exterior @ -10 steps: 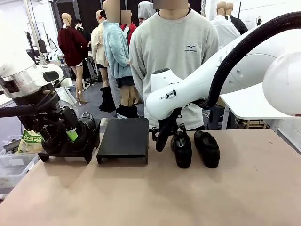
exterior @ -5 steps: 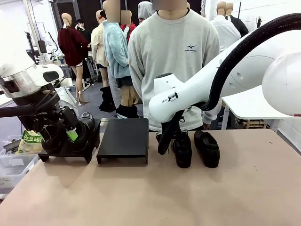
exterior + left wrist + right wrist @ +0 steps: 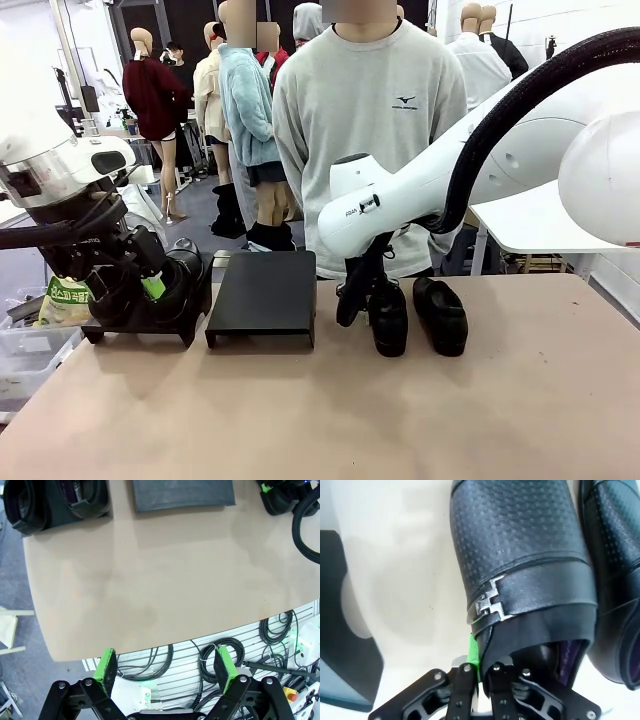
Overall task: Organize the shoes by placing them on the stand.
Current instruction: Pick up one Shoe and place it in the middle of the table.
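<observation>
Right hand (image 3: 479,667) just clamped down, so that's the news. A second ago it was wide open at the heel end of the nearer shoe (image 3: 520,555). Now it's pinching the shoe's side wall right at the opening, one finger inside and the other outside with its green pad (image 3: 473,652) on the leather, just behind the little metal buckle (image 3: 489,600). The arm has settled a touch too. The shoe itself hasn't budged: it's flat on the table (image 3: 420,420), toe away from the robot, with its twin (image 3: 441,315) just beside it on the robot's right.

Left hand (image 3: 166,664) hasn't changed. It's spread wide and holding nothing, parked by the left stand (image 3: 150,325), which already has a pair (image 3: 82,500) on it.

So I'd say we're half done, and the grab for shoe three is made but not lifted. The empty stand (image 3: 262,290) is just to the left of the held shoe, so it should be a short hop up and over. My one worry is the grip. It's a thin pinch on one wall of a chunky shoe, so the toe may sag or swing on the way up. The person (image 3: 370,110) is standing behind the table, not getting involved.
</observation>
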Motion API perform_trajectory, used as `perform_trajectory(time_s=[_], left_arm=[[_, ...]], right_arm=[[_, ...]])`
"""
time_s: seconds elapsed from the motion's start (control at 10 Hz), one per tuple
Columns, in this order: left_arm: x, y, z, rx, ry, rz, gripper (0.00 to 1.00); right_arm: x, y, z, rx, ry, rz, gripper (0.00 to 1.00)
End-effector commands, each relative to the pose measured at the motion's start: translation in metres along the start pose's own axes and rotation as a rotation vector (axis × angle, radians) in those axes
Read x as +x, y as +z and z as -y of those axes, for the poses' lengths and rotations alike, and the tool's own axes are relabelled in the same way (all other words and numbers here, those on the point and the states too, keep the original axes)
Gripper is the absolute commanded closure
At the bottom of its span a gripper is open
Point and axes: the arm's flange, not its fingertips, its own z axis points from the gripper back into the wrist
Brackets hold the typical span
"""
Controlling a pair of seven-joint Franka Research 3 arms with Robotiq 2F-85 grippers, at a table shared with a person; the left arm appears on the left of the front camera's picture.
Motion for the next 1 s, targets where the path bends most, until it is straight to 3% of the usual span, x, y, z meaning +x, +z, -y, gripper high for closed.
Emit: perform_trajectory(time_s=[0.0,0.2,0.5,0.7,0.9], left_arm=[[0.000,0.000,0.000,-0.014,-0.004,-0.003,0.00],[0.000,0.000,0.000,-0.014,-0.004,-0.003,0.00],[0.000,0.000,0.000,-0.014,-0.004,-0.003,0.00],[0.000,0.000,0.000,-0.014,-0.004,-0.003,0.00],[0.000,0.000,0.000,-0.014,-0.004,-0.003,0.00]], right_arm=[[-0.006,-0.002,0.007,0.018,-0.031,-0.019,1.00],[-0.015,0.014,0.010,0.058,-0.087,-0.087,1.00],[-0.081,0.079,0.009,0.054,-0.124,-0.073,1.00],[-0.140,0.103,-0.004,0.065,-0.070,-0.078,1.00],[-0.183,0.097,-0.029,0.033,0.062,-0.137,1.00]])
